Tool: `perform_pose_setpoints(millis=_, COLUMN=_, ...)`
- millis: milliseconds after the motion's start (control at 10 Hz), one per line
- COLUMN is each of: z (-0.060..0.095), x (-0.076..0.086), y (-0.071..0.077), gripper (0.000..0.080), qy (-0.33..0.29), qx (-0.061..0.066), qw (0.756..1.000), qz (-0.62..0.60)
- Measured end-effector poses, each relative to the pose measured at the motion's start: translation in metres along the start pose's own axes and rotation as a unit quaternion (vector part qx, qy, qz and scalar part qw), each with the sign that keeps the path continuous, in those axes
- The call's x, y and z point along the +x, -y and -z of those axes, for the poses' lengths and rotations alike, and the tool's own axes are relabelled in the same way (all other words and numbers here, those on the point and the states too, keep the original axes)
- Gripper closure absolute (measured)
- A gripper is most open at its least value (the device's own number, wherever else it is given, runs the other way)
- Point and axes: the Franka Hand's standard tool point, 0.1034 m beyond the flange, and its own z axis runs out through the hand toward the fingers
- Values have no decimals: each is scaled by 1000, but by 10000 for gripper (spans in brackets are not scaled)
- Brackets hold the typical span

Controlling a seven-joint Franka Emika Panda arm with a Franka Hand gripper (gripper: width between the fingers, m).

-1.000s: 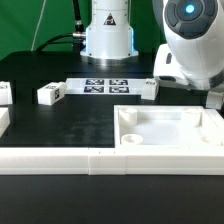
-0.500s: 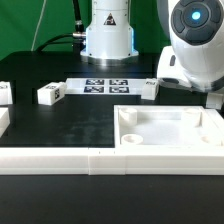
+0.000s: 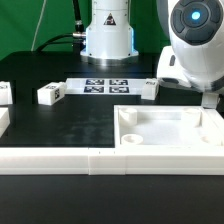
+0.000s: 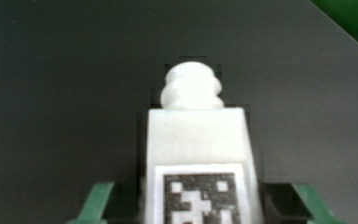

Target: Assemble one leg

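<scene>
pincer [image 4: 194, 208] closed on leg [image 4: 197, 135] | leg between both green fingers [image 4: 101, 205] | its tag [image 4: 202, 188] faces camera, black-white squares | dark tabletop [image 4: 51, 80] behind

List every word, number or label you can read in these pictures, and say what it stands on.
None: no words or numbers can be read anywhere.
The tag on the leg is a black-and-white code pattern, not text.
The tags on the marker board are patterns too, and small.
</scene>
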Motion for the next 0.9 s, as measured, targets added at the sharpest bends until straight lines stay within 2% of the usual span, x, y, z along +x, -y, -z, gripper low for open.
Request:
perform_pose_setpoints(millis=400, z=3, x=0, y=-2, gripper=514, qy=1, qx=1, qw=1000, qz=1)
perform_pose_setpoints(millis=600, z=32, x=-7, y=-10, gripper=512, qy=-6, qx=7, qw=1000, qz=1)
perform_pose_setpoints(millis=700, z=46, x=-14, y=-13, gripper=512, qy=-2, qx=3, qw=1000, qz=9)
perform_pose_setpoints(millis=800, z=64, x=-21, y=-14, gripper=512, qy=-7, qx=10, qw=1000, qz=13)
perform_pose_setpoints(millis=900, z=73, x=-24, y=-14, gripper=512, qy=-19, qx=14, qw=1000, qz=15)
